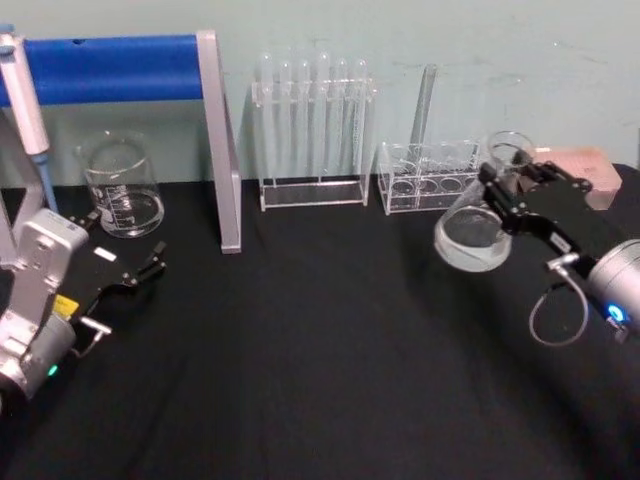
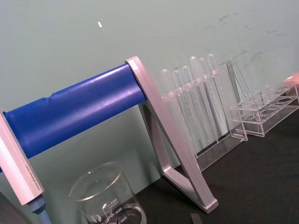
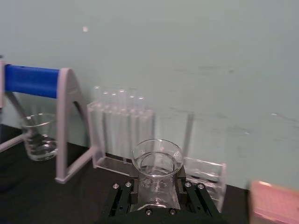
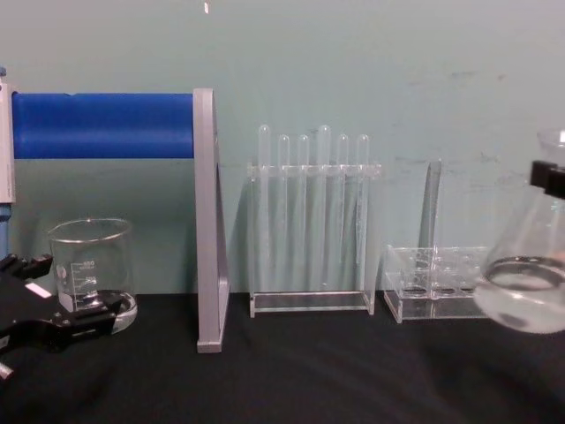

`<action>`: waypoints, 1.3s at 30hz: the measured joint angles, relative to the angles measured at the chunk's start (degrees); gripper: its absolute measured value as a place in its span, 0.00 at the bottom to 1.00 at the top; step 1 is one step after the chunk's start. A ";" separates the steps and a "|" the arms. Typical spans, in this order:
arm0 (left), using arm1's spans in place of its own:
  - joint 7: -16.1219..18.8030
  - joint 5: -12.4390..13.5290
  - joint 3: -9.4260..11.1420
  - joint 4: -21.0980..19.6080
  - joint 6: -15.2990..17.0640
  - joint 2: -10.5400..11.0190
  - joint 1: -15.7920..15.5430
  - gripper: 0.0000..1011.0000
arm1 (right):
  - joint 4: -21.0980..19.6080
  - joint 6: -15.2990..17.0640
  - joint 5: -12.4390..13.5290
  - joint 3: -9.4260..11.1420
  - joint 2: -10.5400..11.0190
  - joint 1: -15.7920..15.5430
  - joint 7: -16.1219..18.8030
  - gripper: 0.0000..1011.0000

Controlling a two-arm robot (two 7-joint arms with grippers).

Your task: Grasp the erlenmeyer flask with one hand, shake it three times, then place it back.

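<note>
Now — right hand: fingers clamped on erlenmeyer flask neck, held clear of tabletop.
Left hand: parked near beaker — fingers apart.

Clear erlenmeyer flask, lifted and tilted, neck clamped in right pincer.

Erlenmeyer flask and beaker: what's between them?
Head view: grey stand leg, tall tube rack, low clear rack. Right gripper holds the erlenmeyer flask; left gripper rests near beaker.
</note>
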 joint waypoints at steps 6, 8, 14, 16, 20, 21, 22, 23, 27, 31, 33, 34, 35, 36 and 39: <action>0.00 0.00 0.00 0.00 0.00 0.00 0.00 0.99 | 1.17 0.24 -0.67 -3.39 -0.99 2.25 4.39 0.44; 0.00 0.00 0.00 0.00 0.00 0.00 0.00 0.99 | 1.76 0.25 -0.90 -5.21 -1.38 3.42 6.47 0.44; 0.00 0.00 0.00 0.00 0.00 0.00 0.00 0.99 | 3.08 0.24 -0.99 -9.33 -2.04 6.07 10.68 0.44; 0.00 0.00 0.00 0.00 0.00 0.00 0.00 0.99 | 3.74 0.20 -0.99 -11.14 -2.29 7.22 12.29 0.44; 0.00 0.00 0.00 0.00 0.00 0.00 0.00 0.99 | 4.66 0.03 -0.66 -14.05 -2.65 9.15 14.79 0.44; 0.00 0.00 0.00 0.00 0.00 0.00 0.00 0.99 | 4.79 -0.01 -0.57 -14.43 -2.69 9.42 15.07 0.44; 0.00 0.00 0.00 0.00 0.00 0.00 0.00 0.99 | 4.92 -0.05 -0.49 -14.75 -2.70 9.69 15.29 0.44; 0.00 0.00 0.00 0.00 0.00 0.00 0.00 0.99 | 5.17 -0.13 -0.30 -15.36 -2.72 10.13 15.64 0.44; 0.00 0.00 0.00 0.00 0.00 0.00 -0.01 0.99 | 5.51 -0.28 0.13 -16.27 -2.70 10.80 15.90 0.44; 0.00 0.00 0.00 0.00 0.00 0.00 0.00 0.99 | 5.47 -0.57 0.40 -16.26 -2.38 10.75 15.15 0.44; 0.00 0.00 0.00 0.00 0.00 0.00 0.00 0.99 | 5.30 -0.75 0.44 -15.92 -2.18 10.45 14.55 0.44; 0.00 0.00 0.00 0.00 0.00 0.00 0.00 0.99 | 5.01 -0.90 0.49 -15.36 -1.93 10.06 13.72 0.44; 0.00 0.00 0.00 0.00 0.00 0.00 0.00 0.99 | 4.85 -0.96 0.51 -15.02 -1.80 9.83 13.25 0.44; 0.00 0.00 0.00 0.00 0.00 0.00 0.00 0.99 | 4.69 -1.00 0.52 -14.67 -1.68 9.54 12.77 0.44; 0.00 0.00 0.00 0.00 0.00 0.00 0.00 0.99 | 3.81 -1.02 0.51 -12.77 -1.11 8.08 10.45 0.44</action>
